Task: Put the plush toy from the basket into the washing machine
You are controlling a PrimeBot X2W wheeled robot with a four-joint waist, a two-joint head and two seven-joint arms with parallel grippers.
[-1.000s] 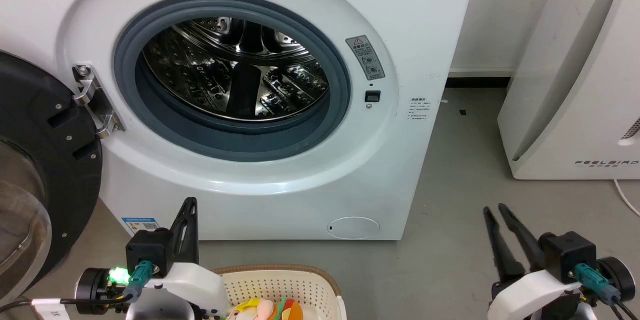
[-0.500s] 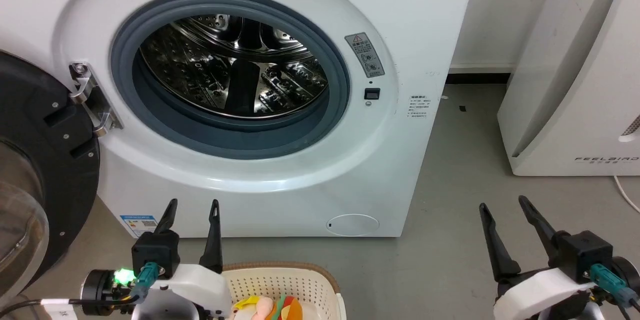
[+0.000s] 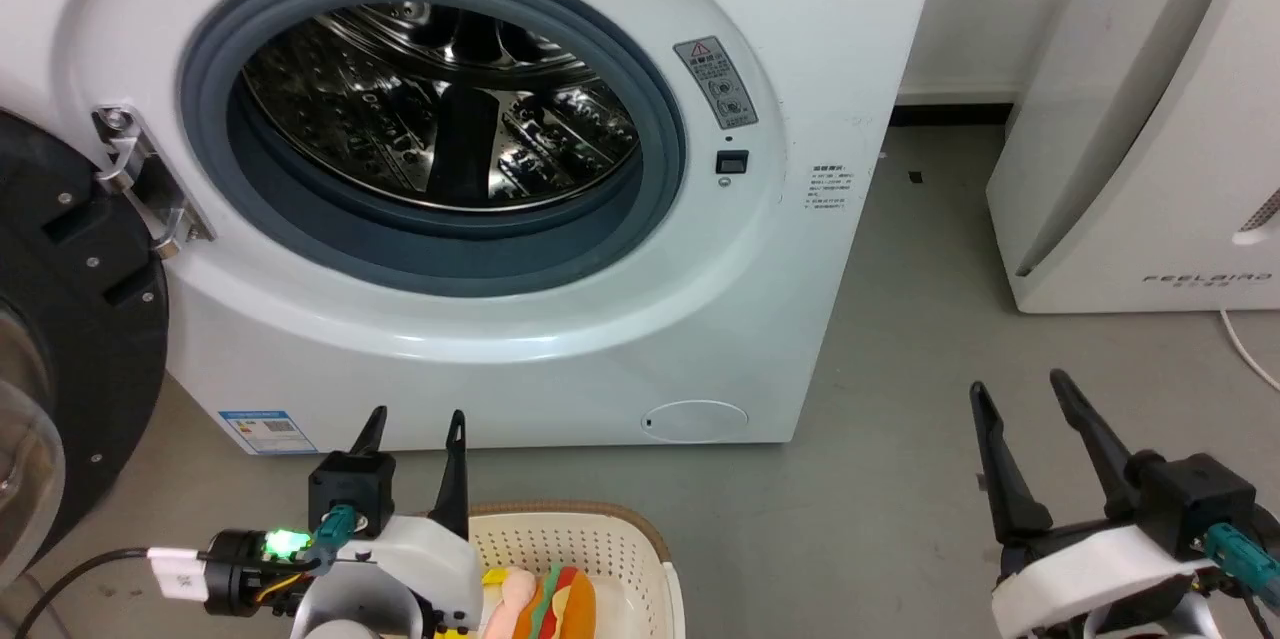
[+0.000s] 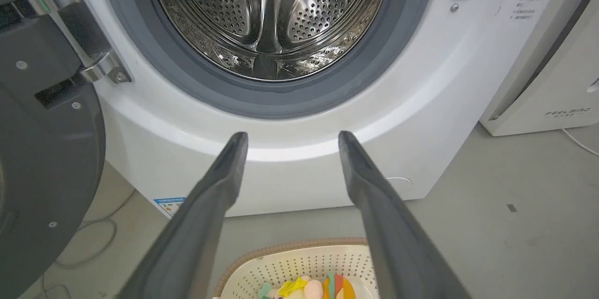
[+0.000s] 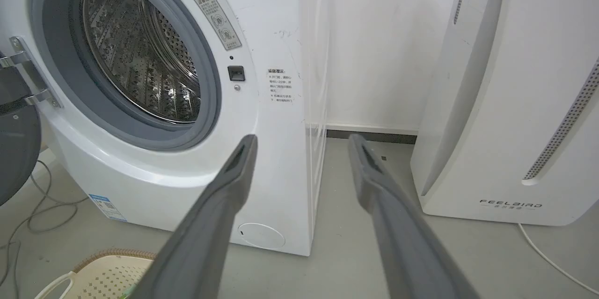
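– Down at the near edge, the plush toy (image 3: 545,604) is lying in the basket (image 3: 610,559), with the left pincer (image 3: 417,414) above the basket's far left rim. Anything new?
– Yep. A second ago both pincers were pinched narrow. Now the left and the right pincer (image 3: 1017,384) are spread wide and holding nothing. The camera dipped too. Looks like the left one's prepping the grab. The washing machine (image 3: 800,69) on the far side has its door open.
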